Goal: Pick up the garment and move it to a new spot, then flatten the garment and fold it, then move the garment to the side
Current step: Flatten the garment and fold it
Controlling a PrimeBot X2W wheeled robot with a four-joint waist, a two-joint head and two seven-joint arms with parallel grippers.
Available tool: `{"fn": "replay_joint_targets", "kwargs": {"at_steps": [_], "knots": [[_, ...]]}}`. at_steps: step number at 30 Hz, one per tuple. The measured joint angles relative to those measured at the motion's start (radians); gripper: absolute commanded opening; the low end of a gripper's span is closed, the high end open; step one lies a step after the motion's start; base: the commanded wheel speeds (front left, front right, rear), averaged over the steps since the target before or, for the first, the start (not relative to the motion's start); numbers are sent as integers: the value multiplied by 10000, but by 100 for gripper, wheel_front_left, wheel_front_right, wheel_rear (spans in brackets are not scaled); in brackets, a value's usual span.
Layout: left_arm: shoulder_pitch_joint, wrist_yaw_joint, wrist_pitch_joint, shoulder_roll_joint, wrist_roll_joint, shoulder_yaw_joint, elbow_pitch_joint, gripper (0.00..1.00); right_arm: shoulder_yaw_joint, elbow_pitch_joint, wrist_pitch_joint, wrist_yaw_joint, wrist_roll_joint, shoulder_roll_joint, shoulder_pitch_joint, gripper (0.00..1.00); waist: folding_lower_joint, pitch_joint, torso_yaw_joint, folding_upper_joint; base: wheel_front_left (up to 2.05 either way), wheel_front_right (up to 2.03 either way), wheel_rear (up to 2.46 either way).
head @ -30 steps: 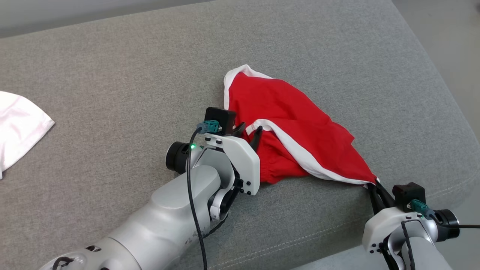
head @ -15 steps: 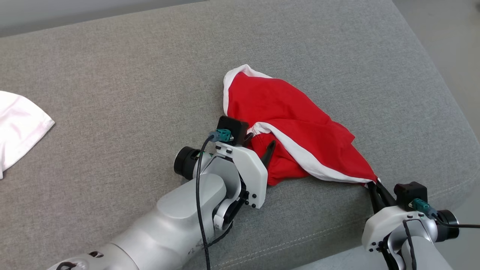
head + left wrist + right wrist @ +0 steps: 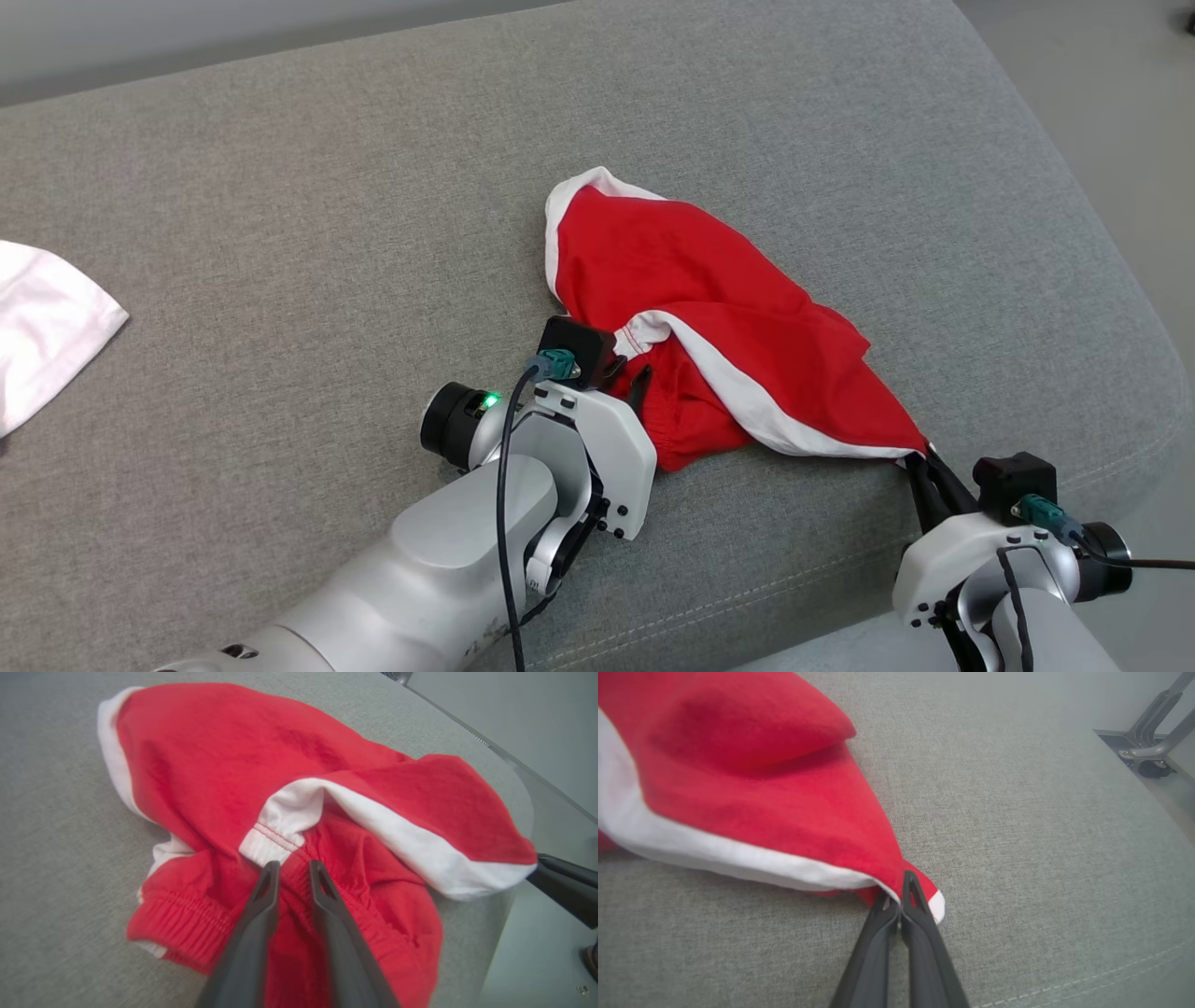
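Note:
The garment (image 3: 709,280), red shorts with white trim, lies crumpled on the grey cushion right of centre. My left gripper (image 3: 632,373) is at its near left edge. In the left wrist view the left gripper (image 3: 294,865) has its fingers drawn close together, with a gap still between them over the gathered red waistband of the garment (image 3: 224,756), just below a white trim end. My right gripper (image 3: 920,462) is shut on the garment's near right corner by the cushion's front edge. The right wrist view shows the right gripper (image 3: 896,886) clamped on that red and white tip of the garment (image 3: 738,765).
A white cloth (image 3: 47,317) lies at the far left of the grey cushion (image 3: 280,233). The cushion's seamed front edge (image 3: 747,607) runs just below both grippers. Metal legs (image 3: 1153,742) stand on the floor beyond the cushion's right end.
My left gripper's jaws stood wide over the waistband and have now narrowed over it. The right gripper keeps its hold. The head view has shifted slightly.

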Motion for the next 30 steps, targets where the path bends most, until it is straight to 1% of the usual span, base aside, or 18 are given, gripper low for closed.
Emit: {"fn": "replay_joint_targets", "kwargs": {"at_steps": [1, 2, 6, 13, 14, 15, 16, 18, 23, 30], "knots": [[29, 52, -40, 0, 50, 0, 13, 70, 8, 0, 0, 0, 35, 0, 0, 0, 0, -6, -11, 0, 0, 0, 0], [68, 90, -100, 0, 71, 0, 17, 100, 15, 0, 0, 0, 52, 0, 1, 0, 0, -11, -24, 0, 0, 0, 0], [89, 268, -368, 0, 295, -2, 48, 100, 65, 0, 0, 0, 198, 0, 1, 0, 0, -1, -82, 0, 0, 0, 0], [88, 347, -541, -2, 403, -2, 144, 100, 242, -6, 0, 0, 418, 0, 1, 0, 0, 88, -183, 0, 0, 0, 0], [88, 347, -539, 0, 439, -2, 167, 90, 270, -13, 0, 0, 479, 2, 0, 0, 0, 104, -196, 0, 0, 0, 0], [88, 347, -537, 2, 474, -2, 188, 77, 290, -19, 0, 0, 504, 2, 0, 0, 0, 117, -208, 0, 0, 0, 0], [88, 345, -523, 0, 476, 0, 213, 47, 305, -27, 0, 0, 504, 2, 0, 0, 0, 131, -218, 0, 0, 0, 0], [89, 343, -426, -4, 474, -2, 295, 0, 341, -29, 0, 0, 569, 2, -1, 0, 0, 152, -239, 0, 0, 0, 0], [110, 240, -265, 0, 470, 0, 458, 0, 403, -79, 0, 0, 669, -6, -6, 0, 0, 159, -239, 0, 0, 0, 0], [93, 75, -1532, -15, 105, 65, 284, 0, 215, -734, 0, 0, 731, -190, 13, 0, 0, -63, 65, 0, 0, 0, 0]]}}
